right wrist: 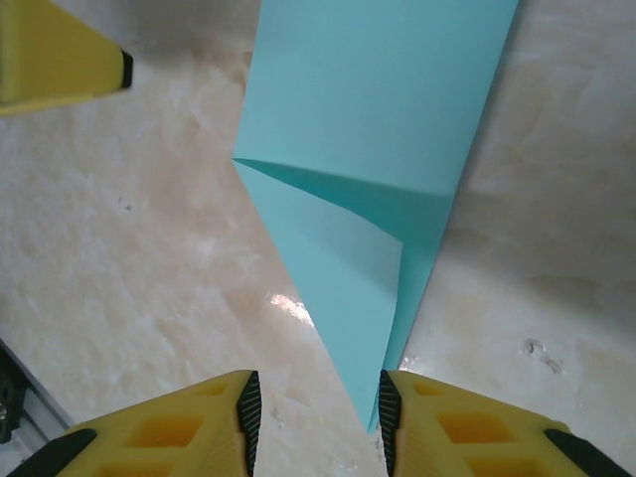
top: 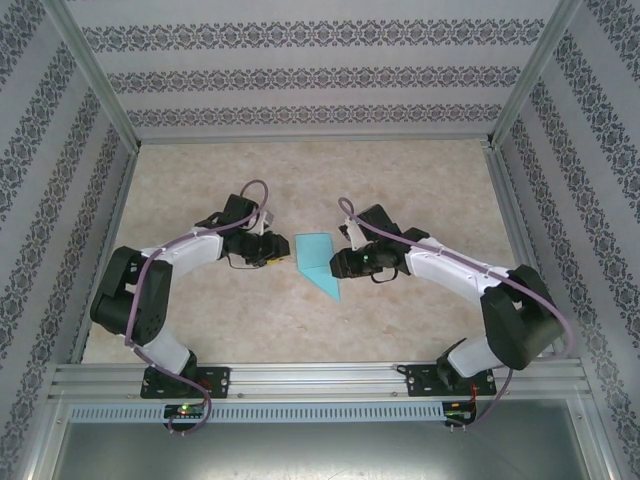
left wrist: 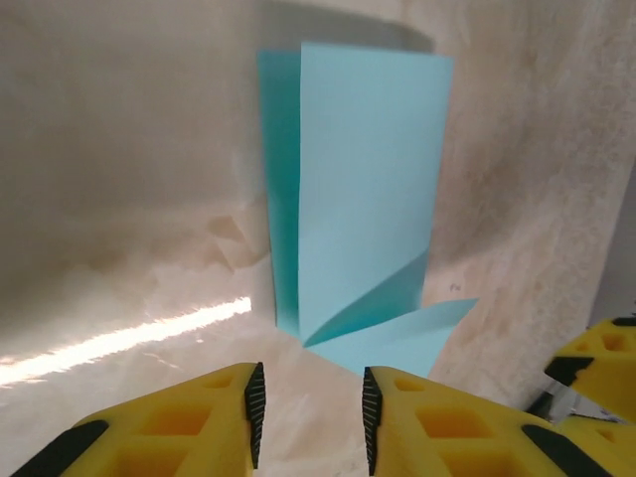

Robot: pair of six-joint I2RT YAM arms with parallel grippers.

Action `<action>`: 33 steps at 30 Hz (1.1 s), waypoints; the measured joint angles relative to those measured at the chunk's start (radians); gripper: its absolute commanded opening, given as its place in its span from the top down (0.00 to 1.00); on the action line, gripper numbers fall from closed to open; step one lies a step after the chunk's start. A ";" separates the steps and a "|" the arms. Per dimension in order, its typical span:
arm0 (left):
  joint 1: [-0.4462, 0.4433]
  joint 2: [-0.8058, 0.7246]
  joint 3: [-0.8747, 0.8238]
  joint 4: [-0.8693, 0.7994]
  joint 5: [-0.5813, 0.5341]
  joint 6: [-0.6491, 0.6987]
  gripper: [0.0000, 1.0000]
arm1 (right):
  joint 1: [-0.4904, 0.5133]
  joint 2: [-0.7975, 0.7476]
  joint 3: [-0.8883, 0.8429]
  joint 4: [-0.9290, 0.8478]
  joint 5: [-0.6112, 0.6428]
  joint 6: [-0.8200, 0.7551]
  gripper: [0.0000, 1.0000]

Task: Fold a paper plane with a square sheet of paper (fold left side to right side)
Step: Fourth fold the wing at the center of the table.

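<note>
The light turquoise paper plane (top: 318, 262) lies on the marbled table between the two arms, a narrow folded dart whose point faces the near right. My left gripper (top: 287, 252) is just left of it. In the left wrist view the paper plane (left wrist: 363, 189) lies ahead of the left gripper (left wrist: 313, 412), whose jaws stand apart with bare table between them. My right gripper (top: 336, 263) is at the paper's right edge. In the right wrist view the paper plane (right wrist: 378, 129) runs its tip in between the jaws of the right gripper (right wrist: 318, 422), close to the right finger (right wrist: 390, 417). Those jaws stand apart and do not pinch it.
Patterned walls and aluminium posts (top: 100, 80) enclose the table. A metal rail (top: 320, 378) crosses the near edge by the arm bases. Bare tabletop (top: 320, 180) stretches behind the paper. The other arm's yellow finger (right wrist: 55, 55) shows at the right wrist view's top left.
</note>
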 measured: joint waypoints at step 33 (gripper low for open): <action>-0.105 0.180 0.113 0.157 0.080 -0.187 0.65 | 0.316 0.080 0.001 0.086 0.465 -0.125 0.44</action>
